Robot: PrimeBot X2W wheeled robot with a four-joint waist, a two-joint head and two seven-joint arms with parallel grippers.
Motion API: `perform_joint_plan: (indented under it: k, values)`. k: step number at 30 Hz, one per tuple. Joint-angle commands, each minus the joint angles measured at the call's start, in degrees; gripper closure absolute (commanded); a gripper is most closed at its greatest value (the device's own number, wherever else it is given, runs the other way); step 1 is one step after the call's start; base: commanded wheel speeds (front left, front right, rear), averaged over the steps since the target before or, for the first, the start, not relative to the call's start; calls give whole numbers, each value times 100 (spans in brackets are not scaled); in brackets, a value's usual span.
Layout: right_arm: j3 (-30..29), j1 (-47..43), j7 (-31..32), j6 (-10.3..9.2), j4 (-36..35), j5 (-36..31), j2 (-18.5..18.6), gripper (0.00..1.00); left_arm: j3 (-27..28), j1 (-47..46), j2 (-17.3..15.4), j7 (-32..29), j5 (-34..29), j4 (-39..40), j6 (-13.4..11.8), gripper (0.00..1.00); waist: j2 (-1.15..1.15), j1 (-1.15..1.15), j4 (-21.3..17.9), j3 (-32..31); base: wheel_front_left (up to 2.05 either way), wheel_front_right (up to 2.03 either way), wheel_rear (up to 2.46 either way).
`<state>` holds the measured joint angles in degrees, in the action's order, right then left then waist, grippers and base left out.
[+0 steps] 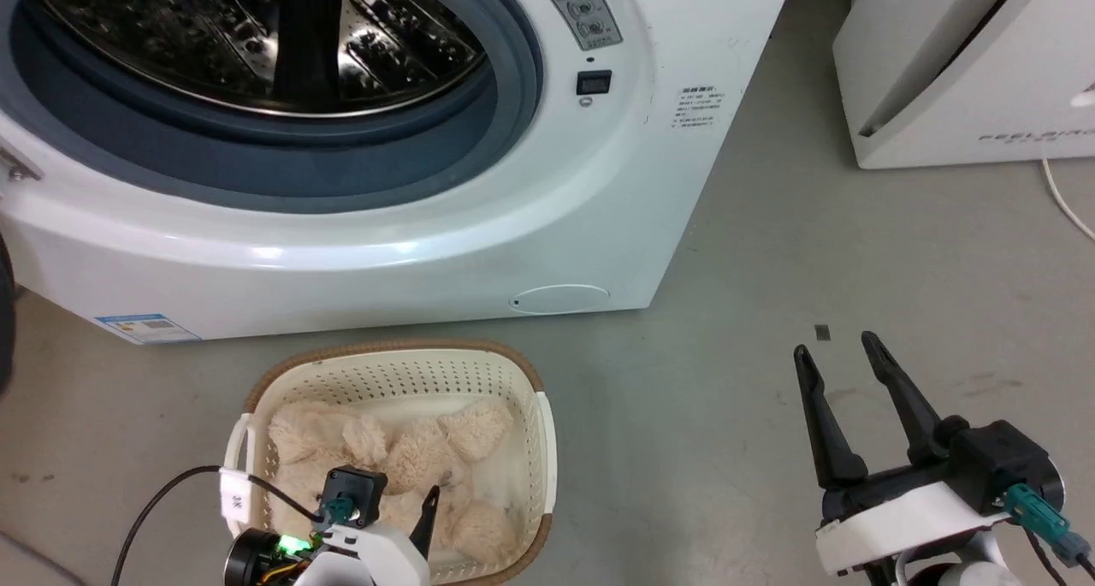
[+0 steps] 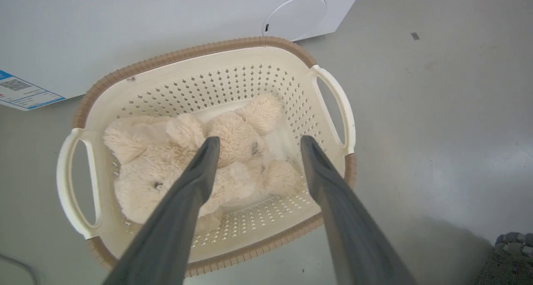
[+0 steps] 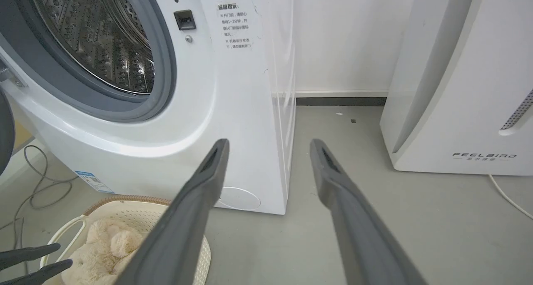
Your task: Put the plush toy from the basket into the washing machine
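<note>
Just below left gripper, fingers spread wide and empty: plush toy lying lengthwise in basket, roughly finger to finger; right gripper well apart, likewise spread, empty.

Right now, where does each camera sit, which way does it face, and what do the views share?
Left wrist view: on the left wrist, looking down past the open left gripper into the basket at the plush toy.
Right wrist view: on the right wrist, facing the washing machine and white appliance past the open right gripper.
Head view: high, looking forward and down; both grippers at its bottom edge.
Shared: all three show basket, plush toy and washing machine.
</note>
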<state>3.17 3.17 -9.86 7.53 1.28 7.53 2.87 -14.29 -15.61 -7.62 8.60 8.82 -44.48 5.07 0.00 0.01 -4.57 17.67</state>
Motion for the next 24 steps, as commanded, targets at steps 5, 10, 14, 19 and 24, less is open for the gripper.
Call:
perform_joint_plan:
  k: [5,10,14,19,24]
  values:
    - [32,167,-117,-3,0,69,0,0,-390,-299,-140,-82,106,-457,43,0,0,-1,-71,220,0,0,0]
    - [60,225,-177,-3,-3,112,0,0,-807,-530,-288,-181,200,-856,73,0,0,-1,-140,433,0,0,0]
    - [82,272,-224,-3,-18,140,0,0,-1085,-747,-442,-245,255,-1199,97,0,0,-1,-204,626,0,0,0]
    - [85,327,-284,-3,-57,162,0,0,-1355,-1060,-584,-229,328,-1577,127,0,0,-1,-277,909,0,0,0]
    - [74,376,-344,-4,-102,172,0,0,-1627,-1394,-692,-193,381,-1932,157,0,0,-1,-336,1209,0,0,0]
